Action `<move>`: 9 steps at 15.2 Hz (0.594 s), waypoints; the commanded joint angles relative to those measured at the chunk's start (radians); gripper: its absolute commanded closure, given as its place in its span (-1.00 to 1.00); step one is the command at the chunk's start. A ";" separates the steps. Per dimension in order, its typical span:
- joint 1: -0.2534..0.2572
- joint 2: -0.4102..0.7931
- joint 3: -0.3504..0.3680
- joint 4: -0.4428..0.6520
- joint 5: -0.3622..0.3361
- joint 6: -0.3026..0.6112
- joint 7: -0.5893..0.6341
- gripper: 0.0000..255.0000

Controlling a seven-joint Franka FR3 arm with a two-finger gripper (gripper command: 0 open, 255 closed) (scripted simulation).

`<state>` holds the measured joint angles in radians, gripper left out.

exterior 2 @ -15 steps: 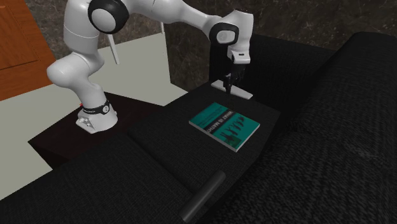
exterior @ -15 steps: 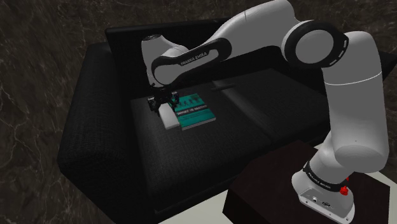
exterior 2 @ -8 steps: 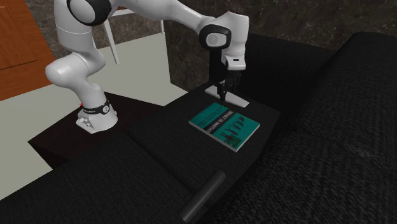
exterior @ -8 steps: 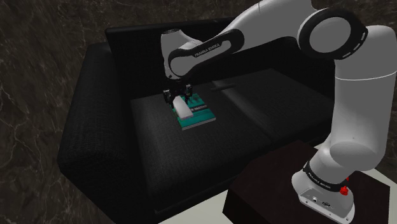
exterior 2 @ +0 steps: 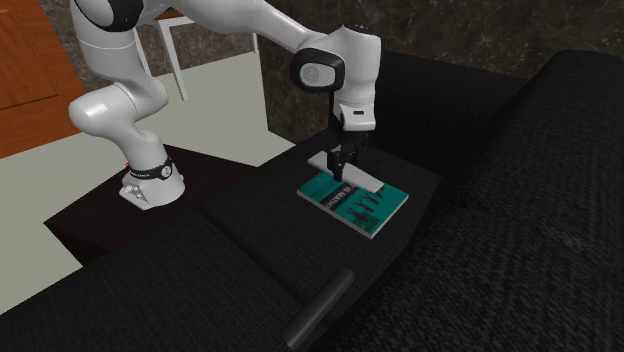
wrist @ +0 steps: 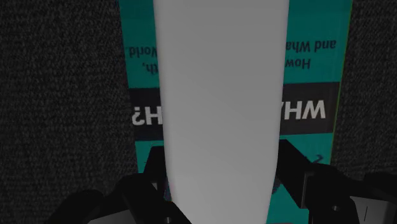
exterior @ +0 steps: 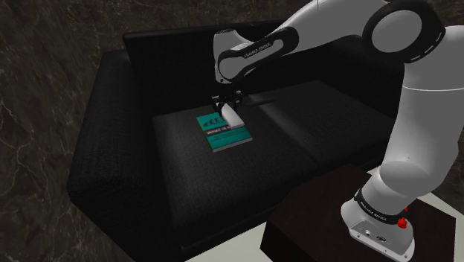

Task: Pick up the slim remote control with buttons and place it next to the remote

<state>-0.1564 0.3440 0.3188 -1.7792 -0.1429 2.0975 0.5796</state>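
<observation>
While pincer (exterior 2: 343, 160) clasps plain grey remote (wrist: 219, 95) above teal book (exterior 2: 370, 207), remote hides middle of title.

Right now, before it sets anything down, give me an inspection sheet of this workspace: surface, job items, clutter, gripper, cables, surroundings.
Surface: black sofa, with textured seat cushions.
Job's things: pale slim remote, plain with no buttons drawn, clasped between the fingers and over the book; whether it touches the book cannot be told. A dark bar, likely the other remote, lies on the sofa well away from it.
Clutter: teal book, flat on a seat cushion.
Gripper: gripper pointing down, shut on the pale slim remote.
Cables: nothing seen.
Surroundings: dark stand, pale floor, marbled wall, wooden furniture.
</observation>
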 commanded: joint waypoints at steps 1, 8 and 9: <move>-0.033 -0.016 -0.011 -0.025 0.009 0.013 -0.047 1.00; -0.140 -0.044 -0.057 -0.057 0.032 0.026 -0.207 1.00; -0.155 -0.044 -0.064 -0.057 0.034 0.026 -0.230 1.00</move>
<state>-0.2943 0.3096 0.2612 -1.8265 -0.1135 2.1216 0.3762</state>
